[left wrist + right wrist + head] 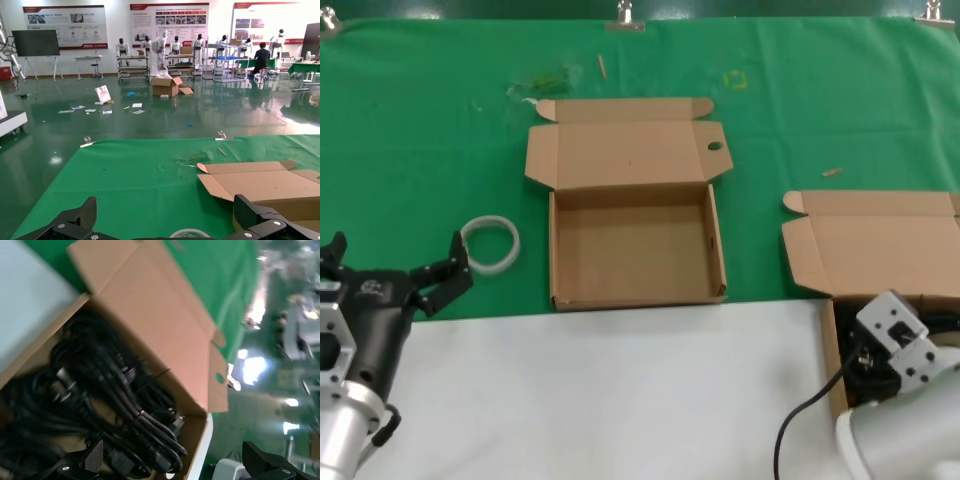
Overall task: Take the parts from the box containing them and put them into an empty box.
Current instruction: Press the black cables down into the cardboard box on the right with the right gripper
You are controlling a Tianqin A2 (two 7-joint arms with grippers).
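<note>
Black cords (100, 405), right gripper (175, 465) above, spread

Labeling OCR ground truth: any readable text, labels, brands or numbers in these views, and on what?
None can be read in any view.
Wall posters in the hall behind the table: text too small to read.
Left gripper: small pale mark on its housing, not legible.
Empty box, cord box, tape ring: no print visible.
</note>
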